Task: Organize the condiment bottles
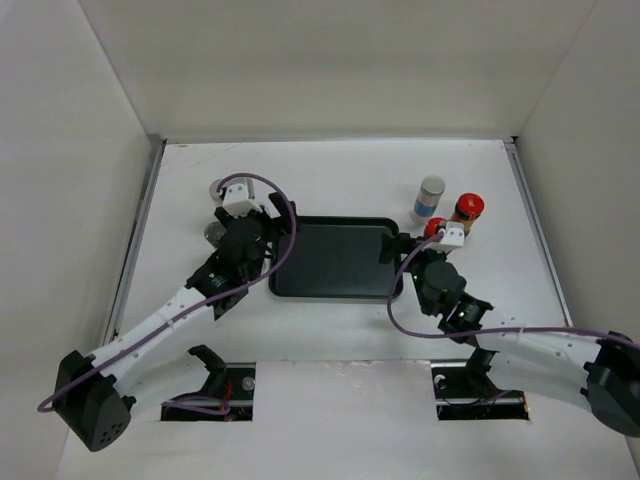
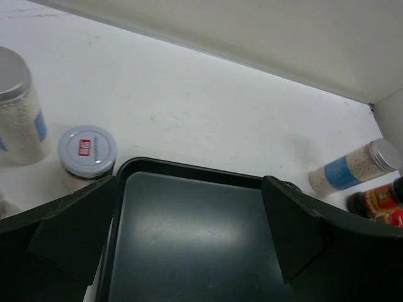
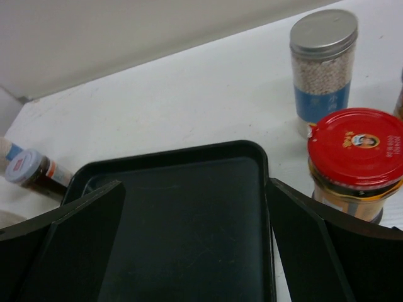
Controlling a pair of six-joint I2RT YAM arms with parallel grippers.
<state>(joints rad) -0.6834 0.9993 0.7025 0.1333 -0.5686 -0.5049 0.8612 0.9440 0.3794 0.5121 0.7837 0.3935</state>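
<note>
Seen from above, a flat black rectangular tray [image 1: 335,260] lies in the middle of a white table [image 1: 330,170], with small upright condiment jars grouped off both of its short ends. None of the jars I can see stands in the tray. My left gripper [image 2: 189,189] hovers over the tray's left end, fingers spread wide and holding nothing. Just beyond it stand a white-capped jar with a red logo [image 2: 88,151] and a silver-capped jar of pale grains [image 2: 14,107]. My right gripper [image 3: 195,189] hovers over the tray's right end, also spread wide and holding nothing. A red-capped brown glass jar [image 3: 356,157] stands just outside its right finger, with a silver-capped pale jar bearing a blue label [image 3: 322,69] behind it and a second red-capped jar [image 1: 468,208] nearby. I judge the step in hand to be picking up a jar left of the tray. To do it well, I would shift the left gripper sideways until the fingers straddle the jar, grip the body below the cap, keep it upright, and lift it clear of the tray rim.
</note>
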